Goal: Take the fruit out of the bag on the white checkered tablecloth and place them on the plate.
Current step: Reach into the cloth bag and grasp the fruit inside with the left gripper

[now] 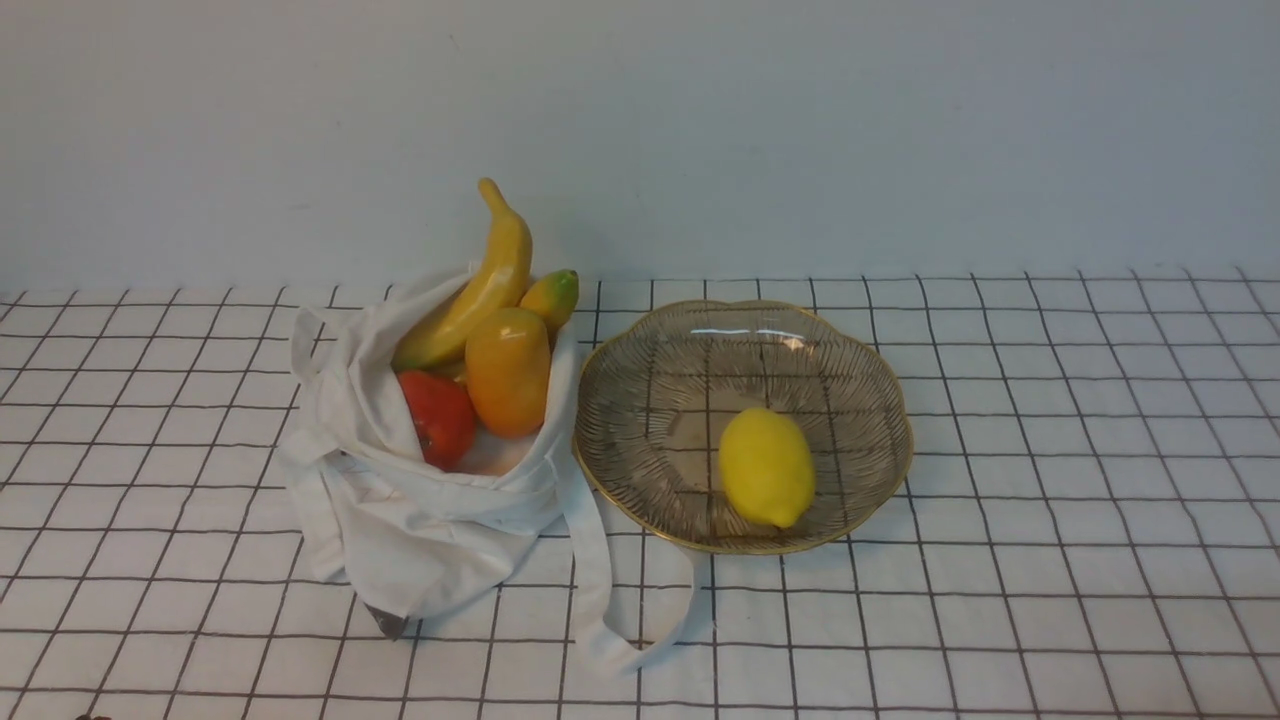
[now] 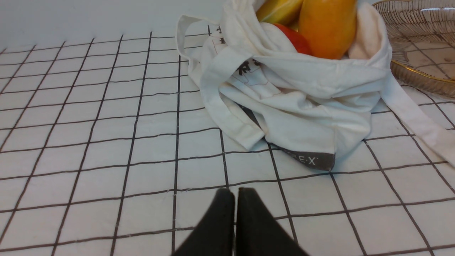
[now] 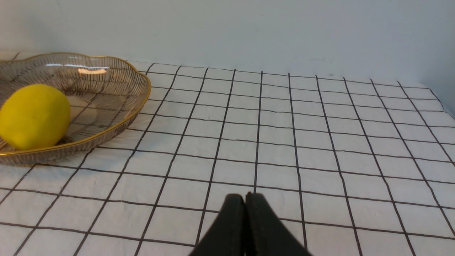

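Left gripper (image 2: 234, 192) is staying out of the front view, fingers pressed together, gripping nothing, low over the white checkered tablecloth (image 1: 1050, 450) near the bag (image 1: 430, 520). Bag is slumping at 9 o'clock of the plate (image 1: 660, 370), just beside its rim, and is holding a long banana (image 1: 480, 290), a green-tipped banana (image 1: 553, 297), a mango (image 1: 507, 372) and a red-orange fruit (image 1: 440, 418). Lemon (image 1: 766, 467) is lying in the plate toward 5 o'clock. Right gripper (image 3: 245, 196) is pinching closed on nothing.
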`<state>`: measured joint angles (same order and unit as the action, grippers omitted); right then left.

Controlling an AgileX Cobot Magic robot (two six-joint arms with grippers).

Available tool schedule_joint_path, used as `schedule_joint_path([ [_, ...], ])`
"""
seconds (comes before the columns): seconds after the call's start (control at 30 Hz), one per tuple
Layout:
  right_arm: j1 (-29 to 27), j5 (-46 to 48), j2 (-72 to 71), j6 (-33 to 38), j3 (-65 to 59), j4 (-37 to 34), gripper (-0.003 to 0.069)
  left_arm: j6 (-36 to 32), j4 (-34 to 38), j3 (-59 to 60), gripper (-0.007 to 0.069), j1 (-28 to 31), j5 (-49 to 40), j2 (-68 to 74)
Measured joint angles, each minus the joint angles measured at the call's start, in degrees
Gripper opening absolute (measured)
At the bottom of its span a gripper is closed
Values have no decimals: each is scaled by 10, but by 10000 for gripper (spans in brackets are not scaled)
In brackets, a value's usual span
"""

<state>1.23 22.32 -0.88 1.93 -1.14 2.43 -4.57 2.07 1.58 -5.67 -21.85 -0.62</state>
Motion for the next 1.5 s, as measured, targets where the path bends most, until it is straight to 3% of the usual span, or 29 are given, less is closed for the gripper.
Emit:
schedule_joint_path([
  [0.13, 0, 0, 0, 0, 0, 0, -14, 25, 27, 1, -8, 0, 28, 0],
  [0.27, 0, 0, 0, 0, 0, 0, -14, 76, 127, 1, -8, 0, 111, 0],
  [0.43, 0, 0, 0, 0, 0, 0, -14, 102, 241, 1, -8, 0, 296, 0],
  [0.53, 0, 0, 0, 0, 0, 0, -14, 110, 256, -4, -8, 0, 405, 0],
  [0.63, 0, 0, 0, 0, 0, 0, -14, 114, 244, -46, -8, 0, 417, 4],
  [0.77, 0, 0, 0, 0, 0, 0, -14, 111, 179, -173, -8, 0, 308, 78],
  [0.87, 0, 0, 0, 0, 0, 0, -14, 104, 126, -331, -8, 0, 83, 252],
  [0.97, 0, 0, 0, 0, 0, 0, -14, 88, 116, -394, -8, 0, -21, 343],
  [1.0, 0, 0, 0, 0, 0, 0, -14, 68, 112, -443, -8, 0, -99, 422],
  [1.1, 0, 0, 0, 0, 0, 0, -14, 22, 117, -510, -8, 0, -189, 543],
  [1.33, 0, 0, 0, 0, 0, 0, -14, -79, 152, -641, -8, -12, -234, 783],
  [1.5, 0, 0, 0, 0, 0, 0, -14, -98, 137, -750, -8, -81, -247, 930],
])
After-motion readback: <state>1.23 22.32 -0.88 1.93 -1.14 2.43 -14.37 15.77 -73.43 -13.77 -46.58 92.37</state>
